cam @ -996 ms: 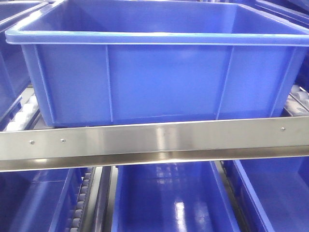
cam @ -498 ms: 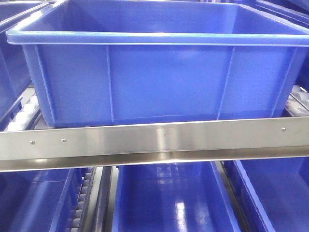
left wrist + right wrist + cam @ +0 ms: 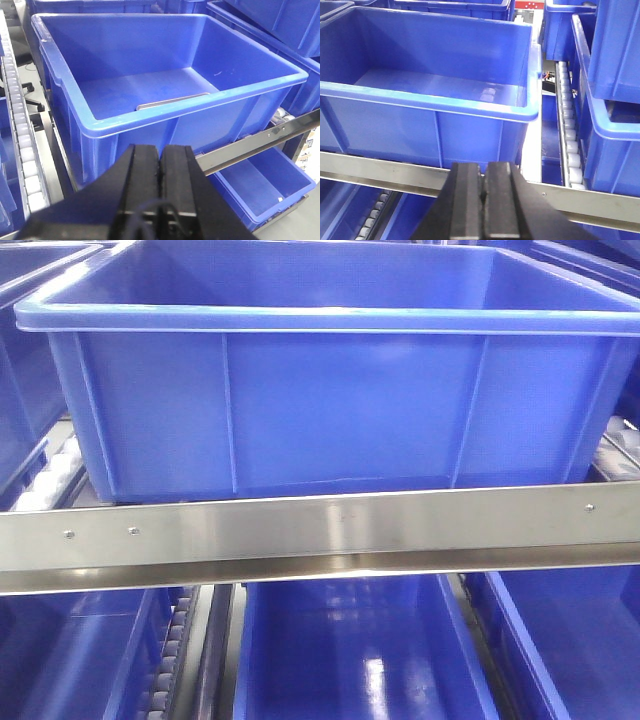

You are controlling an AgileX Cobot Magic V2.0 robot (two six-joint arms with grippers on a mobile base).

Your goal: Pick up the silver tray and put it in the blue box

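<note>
The left gripper hangs just outside the near wall of the blue box, its two black fingers pressed together with nothing between them. The right gripper is likewise closed and empty, poised in front of the steel rail at the box's near right corner. Both sit clear of the rim, which suits arms that have nothing to carry.

Inside the box, the left wrist view shows a thin grey edge low against the near wall; this is probably the silver tray, lying on the floor, though only that sliver shows and its ridges cannot be made out. From the front, the box wall hides the floor inside. If that edge is the tray, the placing looks done. The box rests on a roller rack among other blue bins.
</note>
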